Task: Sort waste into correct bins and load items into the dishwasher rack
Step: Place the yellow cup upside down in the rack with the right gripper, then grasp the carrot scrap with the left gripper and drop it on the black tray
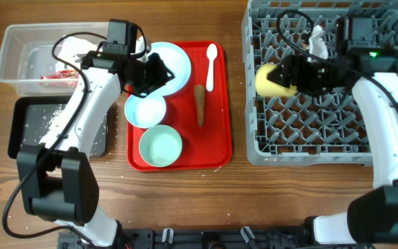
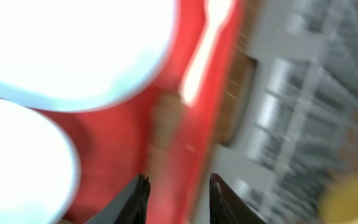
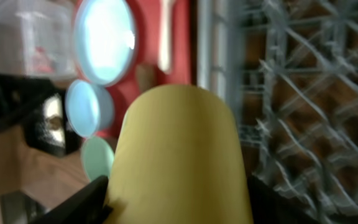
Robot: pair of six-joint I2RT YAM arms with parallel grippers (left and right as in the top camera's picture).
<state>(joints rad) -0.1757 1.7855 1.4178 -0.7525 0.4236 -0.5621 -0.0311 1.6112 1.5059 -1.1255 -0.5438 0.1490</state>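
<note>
Small yellow cup point(image 3: 179, 155) fills my right wrist view, clamped in the right gripper point(image 3: 179, 200) at the dishwasher rack's point(image 1: 309, 158) nine o'clock edge, presumably for seating among the pegs. Left gripper point(image 2: 178, 199), jaws narrowly apart and empty, hovers by the pale blue plate point(image 1: 175, 59) at the red tray's point(image 1: 216, 142) eleven o'clock.

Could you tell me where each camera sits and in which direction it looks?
Overhead: above the table, looking straight down on the red tray and the rack; left arm and right arm show.
Left wrist: over the tray, facing the rack; left tool fingertips at the bottom edge.
Right wrist: over the rack, facing back to the tray; the yellow cup between the right tool fingers fills it.
Shared: both wrist views show the pale blue plate and white spoon.
</note>
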